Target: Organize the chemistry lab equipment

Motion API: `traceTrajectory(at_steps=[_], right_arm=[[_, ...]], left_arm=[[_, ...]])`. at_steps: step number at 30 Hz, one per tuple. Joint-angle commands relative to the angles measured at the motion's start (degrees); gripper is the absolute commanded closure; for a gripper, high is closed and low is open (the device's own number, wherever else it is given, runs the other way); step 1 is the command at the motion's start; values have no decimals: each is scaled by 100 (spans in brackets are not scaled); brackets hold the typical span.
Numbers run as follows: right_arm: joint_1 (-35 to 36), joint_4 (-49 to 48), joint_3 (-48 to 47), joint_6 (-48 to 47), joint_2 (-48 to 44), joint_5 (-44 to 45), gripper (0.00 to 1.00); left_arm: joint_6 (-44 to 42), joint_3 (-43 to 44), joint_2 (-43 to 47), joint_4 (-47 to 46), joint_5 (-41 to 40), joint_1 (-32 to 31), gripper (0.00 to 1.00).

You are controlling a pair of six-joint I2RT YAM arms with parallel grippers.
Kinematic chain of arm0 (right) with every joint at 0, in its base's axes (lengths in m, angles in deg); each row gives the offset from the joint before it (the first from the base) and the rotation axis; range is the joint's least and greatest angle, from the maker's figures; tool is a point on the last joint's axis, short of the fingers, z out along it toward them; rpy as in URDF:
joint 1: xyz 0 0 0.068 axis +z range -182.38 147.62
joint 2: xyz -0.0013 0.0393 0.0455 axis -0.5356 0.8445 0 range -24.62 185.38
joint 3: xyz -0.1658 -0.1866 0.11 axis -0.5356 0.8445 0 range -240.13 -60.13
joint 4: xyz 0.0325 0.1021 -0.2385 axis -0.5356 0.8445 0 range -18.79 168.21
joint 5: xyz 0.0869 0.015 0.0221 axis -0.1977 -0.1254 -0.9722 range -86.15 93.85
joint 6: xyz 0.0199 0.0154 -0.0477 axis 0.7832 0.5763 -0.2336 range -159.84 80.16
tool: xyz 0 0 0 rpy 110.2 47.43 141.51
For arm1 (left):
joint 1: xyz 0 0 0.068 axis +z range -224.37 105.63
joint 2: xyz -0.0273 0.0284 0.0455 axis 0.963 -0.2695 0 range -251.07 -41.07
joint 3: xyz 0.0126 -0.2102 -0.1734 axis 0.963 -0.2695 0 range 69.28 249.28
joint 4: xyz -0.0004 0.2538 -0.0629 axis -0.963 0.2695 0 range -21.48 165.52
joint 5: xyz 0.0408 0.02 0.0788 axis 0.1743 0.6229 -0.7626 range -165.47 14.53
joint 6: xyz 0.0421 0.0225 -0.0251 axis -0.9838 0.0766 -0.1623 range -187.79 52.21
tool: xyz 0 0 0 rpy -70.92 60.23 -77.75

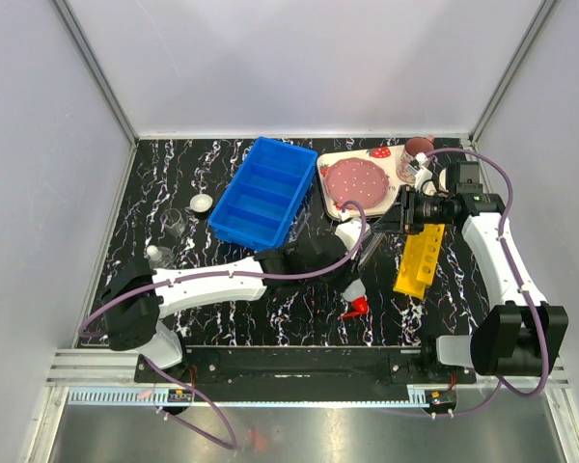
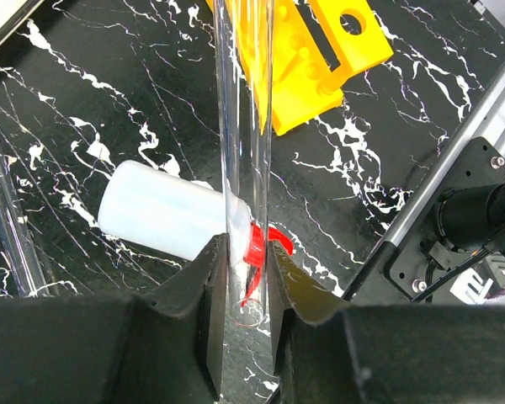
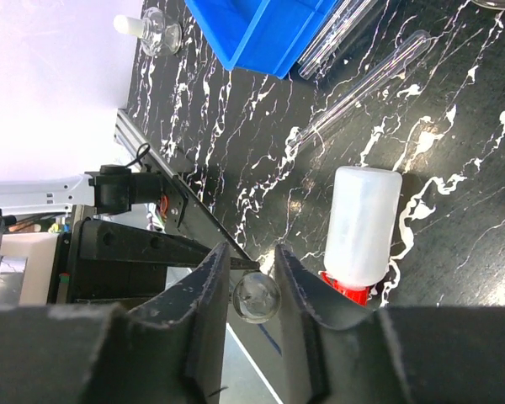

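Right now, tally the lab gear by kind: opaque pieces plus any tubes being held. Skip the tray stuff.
Blue bin: 1
Yellow rack: 1
Squeeze bottle: 1
White round dish: 1
Clear tube, held: 1
Total: 5

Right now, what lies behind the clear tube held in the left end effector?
The squeeze bottle lying on its side, yellow rack beyond. The fingers hide part of the bottle's red nozzle.

Bright, even light, faint soft shadows, crisp overhead view, wrist-view foregrounds perhaps slightly blurred.
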Motion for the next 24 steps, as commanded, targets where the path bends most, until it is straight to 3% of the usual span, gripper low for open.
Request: traceTrajectory(at_steps=[1, 7, 10, 11, 14, 18, 24], right_arm=[[58, -255, 70, 143, -209, -13, 71], [-91, -466, 237, 283, -552, -65, 82], [-319, -563, 298, 380, -701, -180, 83], [-390, -589, 298, 380, -745, -162, 83], [-785, -642, 255, 381, -930, 13, 83], [-1207, -616, 9, 74, -1185, 829, 83], [-1384, -792, -317, -498, -1238, 2385, 83]], left_arm=[[-60, 260, 0, -199, -68, -37, 76], [89, 23, 245, -436, -332, -37, 72], [133, -39, 386, -454, -454, -37, 55], [134, -56, 439, -463, -481, -28, 42], [134, -170, 746, -419, -674, -2, 17], [160, -696, 1605, -358, -754, 191, 3], [362, -1741, 3019, 160, -166, 1131, 1]])
